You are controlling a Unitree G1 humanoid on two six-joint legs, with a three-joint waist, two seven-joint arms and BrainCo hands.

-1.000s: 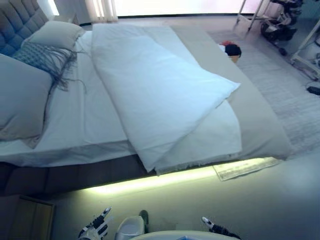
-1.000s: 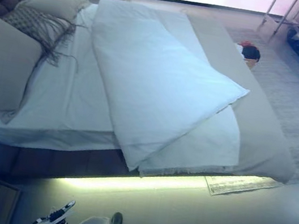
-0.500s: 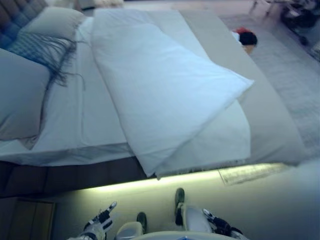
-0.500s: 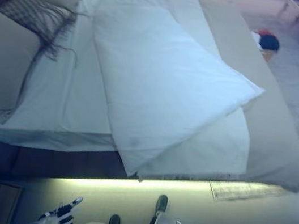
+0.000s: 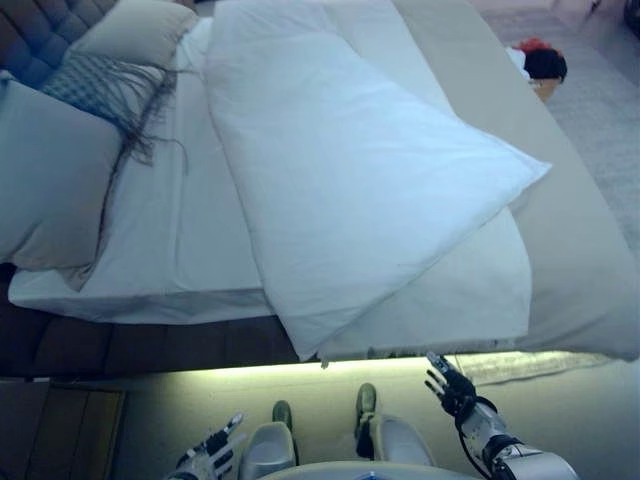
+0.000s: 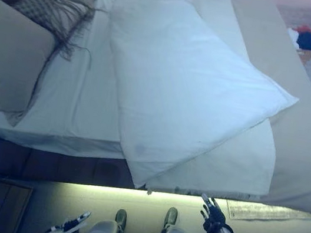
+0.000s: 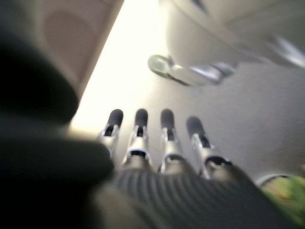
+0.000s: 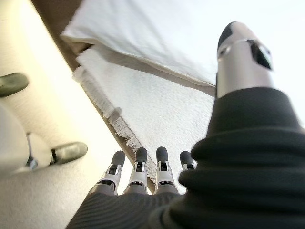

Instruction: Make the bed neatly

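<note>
A white duvet (image 5: 350,180) lies folded over itself on the bed, its folded corner pointing right and its near corner hanging over the bed's near edge (image 5: 310,345). Under it lies a white fringed blanket (image 5: 470,290), also in the right wrist view (image 8: 162,109). A beige sheet (image 5: 560,240) covers the bed's right part. My right hand (image 5: 452,388) is open, raised just below the bed's near edge, holding nothing. My left hand (image 5: 212,455) is open and low above the floor, holding nothing.
Grey pillows (image 5: 50,170) and a fringed throw (image 5: 110,90) lie at the tufted headboard (image 5: 35,40) on the left. A lit strip glows under the bed (image 5: 200,370). A wooden nightstand (image 5: 60,430) stands at lower left. Red and dark things (image 5: 540,60) lie on the rug beyond.
The camera has moved closer to the bed and tilted down. My right hand has risen toward the bed's near edge. My left hand stays low.
</note>
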